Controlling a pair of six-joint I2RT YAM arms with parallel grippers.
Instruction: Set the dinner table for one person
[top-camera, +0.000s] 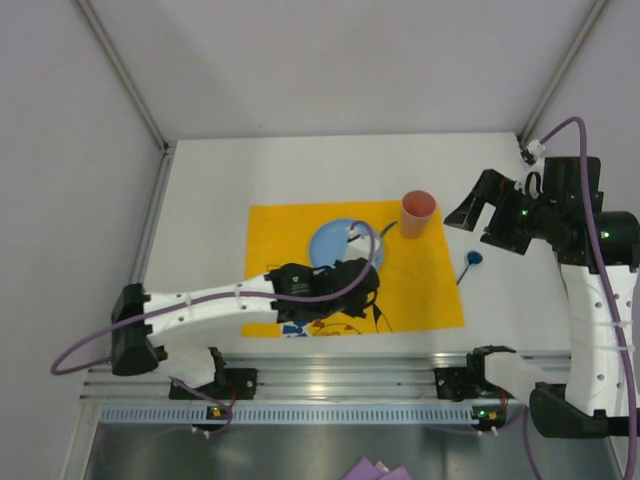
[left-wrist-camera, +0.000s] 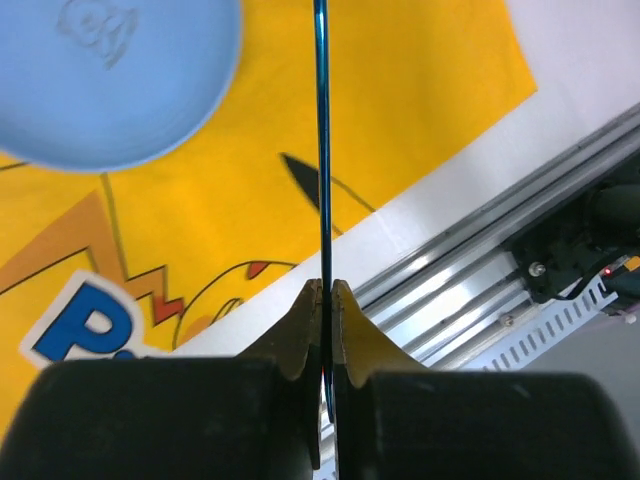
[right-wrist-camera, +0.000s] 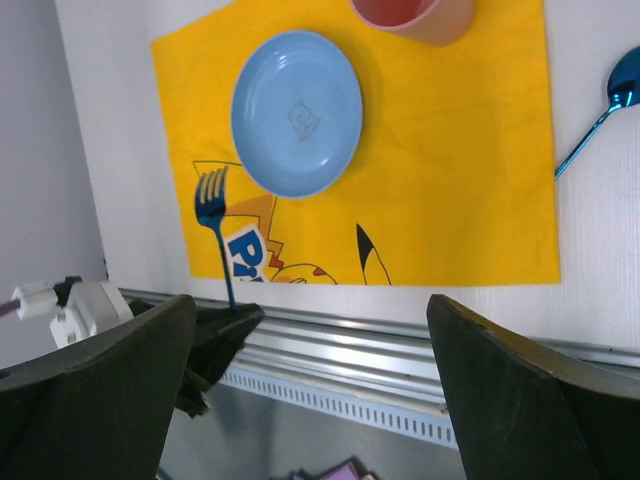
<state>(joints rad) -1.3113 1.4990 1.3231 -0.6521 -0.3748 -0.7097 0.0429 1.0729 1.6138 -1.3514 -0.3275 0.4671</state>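
Observation:
On the white dinner table (top-camera: 220, 200) lies a yellow cartoon-print placemat (top-camera: 420, 290). It carries a blue plate (top-camera: 330, 243) and, at its far right corner, a pink cup (top-camera: 418, 213). A blue spoon (top-camera: 470, 263) rests on the bare table just right of the mat. My left gripper (left-wrist-camera: 322, 285) is shut on the thin handle of a blue fork (right-wrist-camera: 212, 200), tines pointing away, over the mat near the plate. In the top view the left gripper (top-camera: 355, 290) hides part of the fork. My right gripper (right-wrist-camera: 315, 380) hangs high at the right, open, holding nothing.
An aluminium rail (top-camera: 340, 375) runs along the near table edge, with both arm bases mounted on it. Grey walls and slanted frame posts (top-camera: 120, 70) close in the back and sides. Purple cables loop over the left arm and beside the right arm.

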